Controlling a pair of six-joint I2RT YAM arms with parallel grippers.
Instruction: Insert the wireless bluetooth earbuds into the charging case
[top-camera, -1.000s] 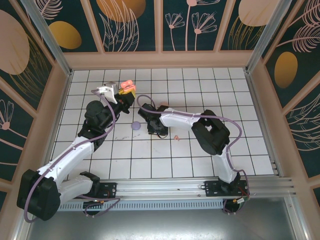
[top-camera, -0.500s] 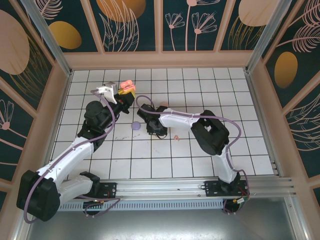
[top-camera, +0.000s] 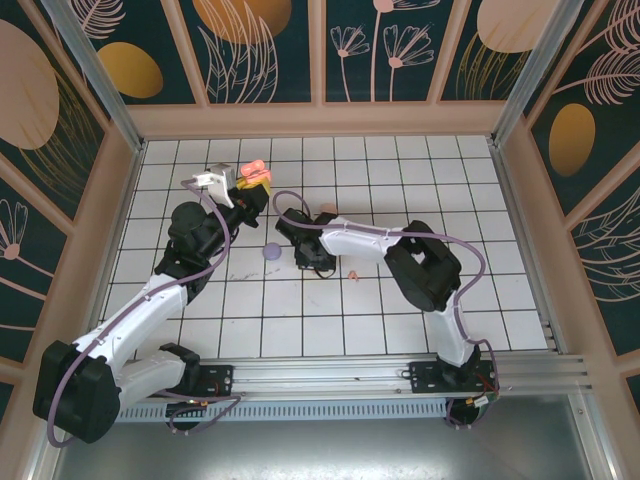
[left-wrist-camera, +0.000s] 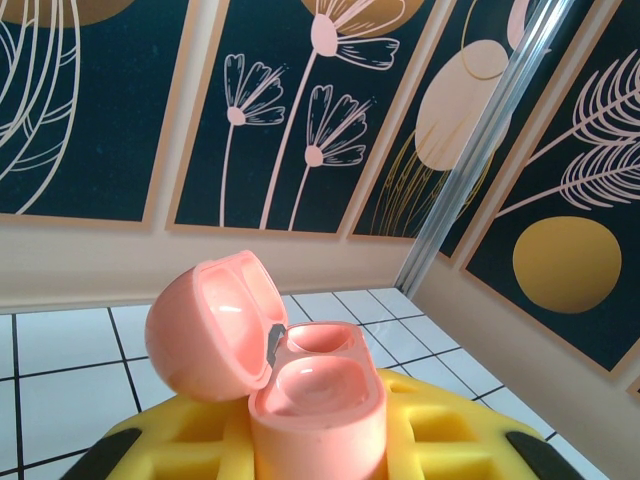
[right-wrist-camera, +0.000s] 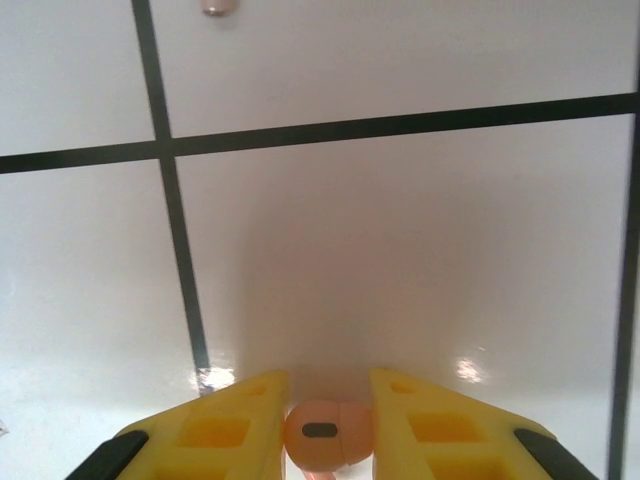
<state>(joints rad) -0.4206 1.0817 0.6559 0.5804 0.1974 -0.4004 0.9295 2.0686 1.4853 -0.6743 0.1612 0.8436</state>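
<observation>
Looking through wrist views: left gripper (left-wrist-camera: 318, 445) clamps the open coral case (left-wrist-camera: 300, 375), right gripper (right-wrist-camera: 325, 400) pinches a coral earbud (right-wrist-camera: 325, 438).

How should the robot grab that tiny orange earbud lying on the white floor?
By its round body, coming straight down from above with one finger on each side. The earbud lies low on the tiled floor, so nothing fits underneath it. The right arm's fingers sit against its two sides like that.

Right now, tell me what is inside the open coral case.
Two round wells, both empty. The fingers of the left claw hide the lower body of the coral case.
</observation>
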